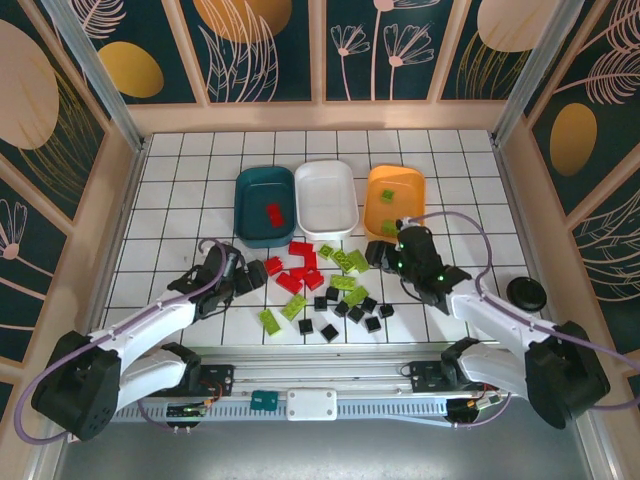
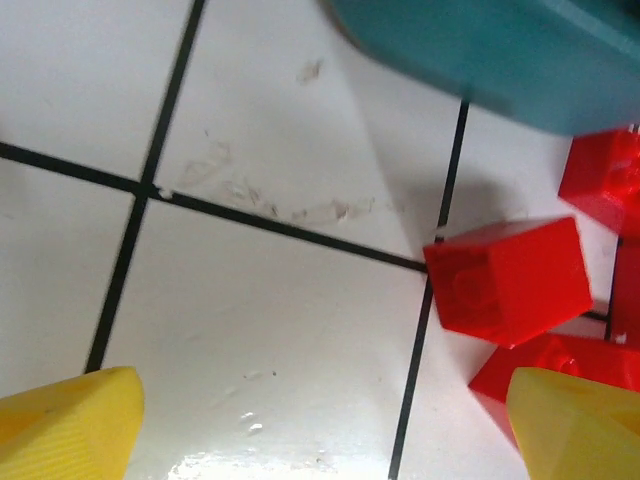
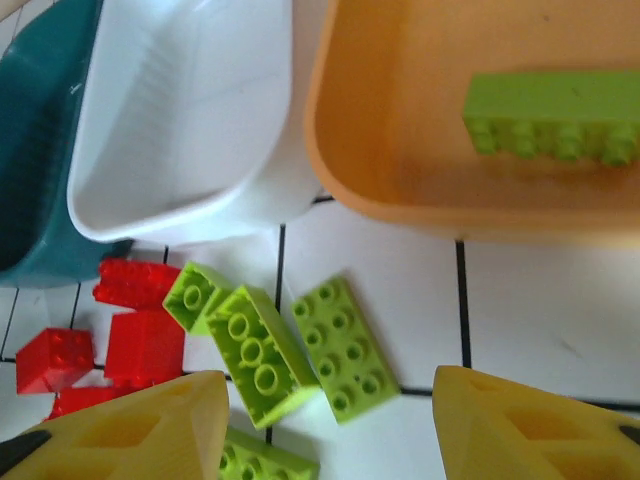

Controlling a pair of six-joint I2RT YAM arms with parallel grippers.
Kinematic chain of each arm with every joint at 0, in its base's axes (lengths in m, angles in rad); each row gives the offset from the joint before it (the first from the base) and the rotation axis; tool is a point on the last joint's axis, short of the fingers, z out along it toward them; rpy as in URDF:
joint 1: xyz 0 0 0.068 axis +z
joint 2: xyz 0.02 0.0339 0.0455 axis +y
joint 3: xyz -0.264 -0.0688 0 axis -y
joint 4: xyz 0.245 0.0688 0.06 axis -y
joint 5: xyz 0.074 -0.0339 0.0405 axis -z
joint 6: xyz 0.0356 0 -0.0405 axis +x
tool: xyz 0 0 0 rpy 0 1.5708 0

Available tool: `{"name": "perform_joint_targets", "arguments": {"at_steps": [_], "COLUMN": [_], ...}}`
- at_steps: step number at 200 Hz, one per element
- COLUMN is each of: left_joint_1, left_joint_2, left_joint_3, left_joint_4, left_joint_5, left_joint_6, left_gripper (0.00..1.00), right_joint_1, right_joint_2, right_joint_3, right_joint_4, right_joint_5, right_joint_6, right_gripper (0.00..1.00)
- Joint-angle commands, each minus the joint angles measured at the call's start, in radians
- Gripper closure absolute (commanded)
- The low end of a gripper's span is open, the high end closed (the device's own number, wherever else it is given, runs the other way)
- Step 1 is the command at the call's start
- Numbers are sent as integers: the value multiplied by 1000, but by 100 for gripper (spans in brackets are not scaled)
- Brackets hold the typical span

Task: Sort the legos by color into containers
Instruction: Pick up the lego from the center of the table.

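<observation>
Bricks (image 1: 320, 285) lie loose on the tabletop (image 1: 180, 200), on the near side of the teal tray (image 1: 245, 195). One red brick (image 2: 508, 280) sits just by that tray, not touching it. The left gripper (image 2: 320, 430) is nearest, its jaws wide apart and empty. The brick is ahead of them and off to the right, turned a bit crooked. I think the jaws must slide right. The right gripper (image 1: 383, 256), well away from the teal tray over green bricks (image 3: 345, 345), also has its jaws apart and empty.

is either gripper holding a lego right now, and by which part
Nothing is held. The left gripper stands open beside a red lego; the right gripper stands open above green legos.
</observation>
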State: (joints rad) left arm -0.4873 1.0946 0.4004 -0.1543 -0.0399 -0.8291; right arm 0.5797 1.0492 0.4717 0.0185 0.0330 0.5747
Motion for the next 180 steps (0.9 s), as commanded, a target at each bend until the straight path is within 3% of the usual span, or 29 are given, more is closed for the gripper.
{"name": "perform_joint_targets", "arguments": {"at_steps": [1, 30, 74, 123, 167, 180], "left_joint_1": [1, 0, -2, -61, -79, -79], "left_joint_2": [18, 57, 248, 361, 405, 409], "left_joint_3": [-27, -6, 95, 145, 115, 100], "left_joint_4": [207, 311, 308, 324, 334, 349], "left_joint_5": [74, 95, 77, 18, -18, -15], "left_joint_6": [9, 9, 34, 23, 7, -4], "left_gripper": [5, 7, 18, 20, 35, 43], "right_joint_1": [37, 69, 78, 77, 77, 77], "right_joint_2": [-92, -162, -219, -216, -203, -200], "right_joint_3": [-21, 8, 20, 39, 23, 15], "right_joint_4": [18, -88, -173, -204, -189, -186], "right_joint_5": [96, 139, 184, 208, 195, 191], "right_joint_6": [60, 60, 54, 24, 22, 25], "right_gripper": [44, 44, 44, 44, 44, 44]}}
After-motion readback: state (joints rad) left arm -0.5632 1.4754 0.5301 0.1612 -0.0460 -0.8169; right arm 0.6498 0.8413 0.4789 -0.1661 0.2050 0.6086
